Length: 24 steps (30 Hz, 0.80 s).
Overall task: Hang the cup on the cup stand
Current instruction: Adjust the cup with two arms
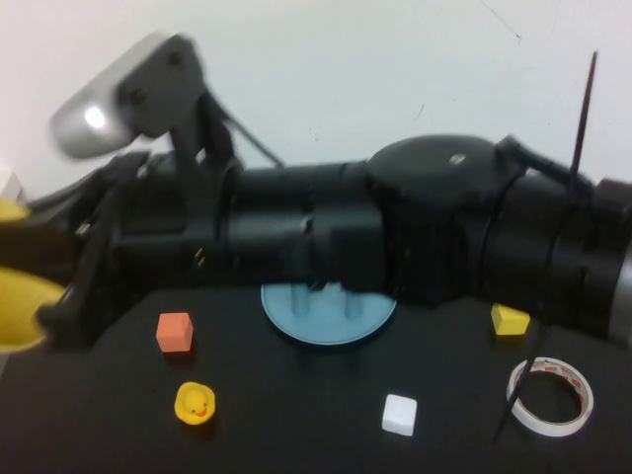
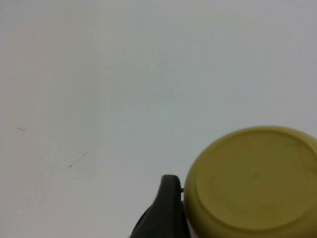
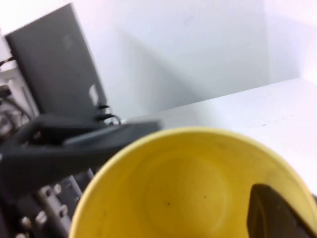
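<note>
Nearest on the black table [image 1: 296,434] lie a white cube [image 1: 399,414], a yellow rubber duck [image 1: 195,403] to its left and a roll of tape [image 1: 551,396] to its right. Farther back sit an orange cube [image 1: 174,332] on the left and a yellow cube [image 1: 510,319] on the right, with the cup stand [image 1: 296,322] between them. The tops of the stand's blue posts are hidden behind the right arm [image 1: 395,232], which stretches across the scene from right to left.

The right gripper [image 1: 61,296] is at the far left edge, raised above the table and holding the cup [image 1: 18,296]. One of its fingers [image 3: 277,213] reaches inside the rim. The cup is well apart from the stand, to its left. Its open mouth faces the right wrist camera and its flat base faces the left wrist camera, so its long axis runs between the two. The left gripper [image 2: 168,210] is just beside the base; whether it grips cannot be told.
</note>
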Available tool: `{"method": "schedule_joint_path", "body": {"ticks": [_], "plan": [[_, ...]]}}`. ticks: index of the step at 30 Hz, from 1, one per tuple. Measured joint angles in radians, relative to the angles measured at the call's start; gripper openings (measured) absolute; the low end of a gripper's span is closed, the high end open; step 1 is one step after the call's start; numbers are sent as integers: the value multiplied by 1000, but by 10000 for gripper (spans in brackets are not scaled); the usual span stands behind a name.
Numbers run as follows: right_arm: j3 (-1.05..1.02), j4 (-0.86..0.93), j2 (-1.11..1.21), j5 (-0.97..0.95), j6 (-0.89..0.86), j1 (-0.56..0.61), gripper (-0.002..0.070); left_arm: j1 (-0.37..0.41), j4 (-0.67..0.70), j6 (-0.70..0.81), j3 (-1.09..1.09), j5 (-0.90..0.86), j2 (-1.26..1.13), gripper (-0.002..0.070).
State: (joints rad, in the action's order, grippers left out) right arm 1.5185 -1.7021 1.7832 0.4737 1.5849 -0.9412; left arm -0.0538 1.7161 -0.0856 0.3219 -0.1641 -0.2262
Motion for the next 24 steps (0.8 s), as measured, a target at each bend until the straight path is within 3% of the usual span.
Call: {"method": "schedule_joint_path", "body": {"ticks": [9,17,19,24], "plan": [[5,-4,21,-32,20,-60,32,0,15,0,0,29,0,693],[13,-20,50,-12,22,-60,36,0,15,0,-3,63,0,612],[13,-20,55,1,22,-60,71,0,15,4,-3,57,-1,566],[13,37,62,43,1,-51,279,0,15,70,-3,22,-2,556]]}}
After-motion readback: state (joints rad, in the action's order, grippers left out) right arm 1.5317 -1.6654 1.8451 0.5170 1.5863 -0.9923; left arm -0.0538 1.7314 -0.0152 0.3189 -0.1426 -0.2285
